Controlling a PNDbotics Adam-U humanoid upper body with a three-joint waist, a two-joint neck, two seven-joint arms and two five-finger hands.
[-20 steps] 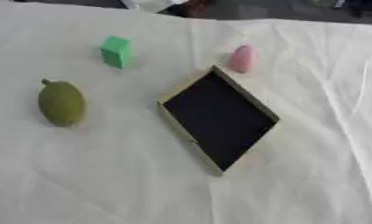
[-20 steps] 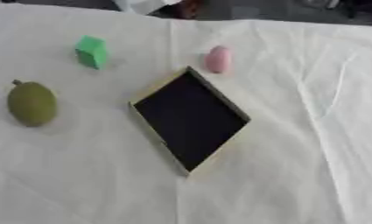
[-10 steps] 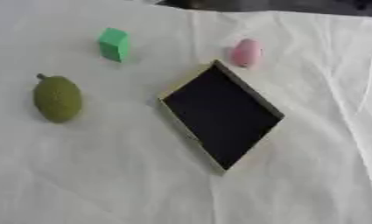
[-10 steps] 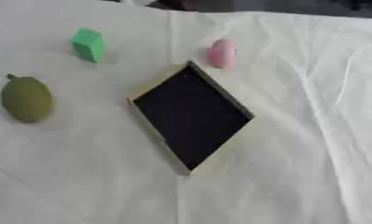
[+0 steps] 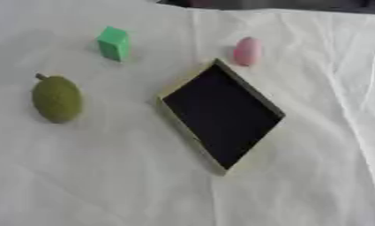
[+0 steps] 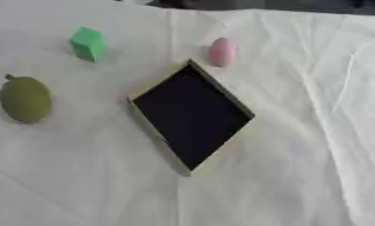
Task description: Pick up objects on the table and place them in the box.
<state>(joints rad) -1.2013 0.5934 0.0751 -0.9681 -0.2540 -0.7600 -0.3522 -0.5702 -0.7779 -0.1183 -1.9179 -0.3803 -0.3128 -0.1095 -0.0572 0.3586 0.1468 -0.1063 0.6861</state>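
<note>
Left eye view, looking down on a table draped in a white cloth [image 5: 313, 185]: lying near the middle, turned like a diamond, a shallow box [image 5: 221, 115] with a dark inside and nothing in it. Sitting well apart at the left, an olive-green fruit [image 5: 57, 98] with a short stem; standing at the far left, a green block [image 5: 113, 43]; resting just beyond the box's far corner, a pink oval piece [image 5: 247, 51]. Showing neither hand, so not telling whether fingers are apart or together. Judging the first pick as yet to begin: likely reaching first for the pink piece nearest the box, coming down from above, closing around its middle and lifting clear of the rim before lowering inside.
</note>
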